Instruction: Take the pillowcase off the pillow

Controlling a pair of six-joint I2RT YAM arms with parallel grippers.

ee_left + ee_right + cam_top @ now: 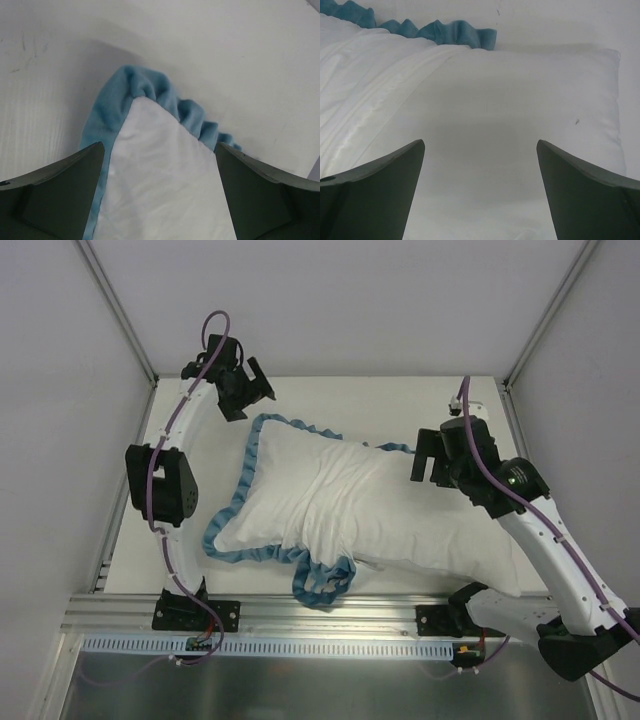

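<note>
Lying across the bench, the pillow has its left part inside the pillowcase, which is white side out with a teal ruffle, while its right end sticks out bare. The left hand hovers at the pillow's far left corner and the right hand over its far right edge. Seen from the left wrist, the left hand is spread wide, released, above the ruffled corner. Seen from the right wrist, the right hand is likewise released above the bare pillow, grasping nothing.
</note>
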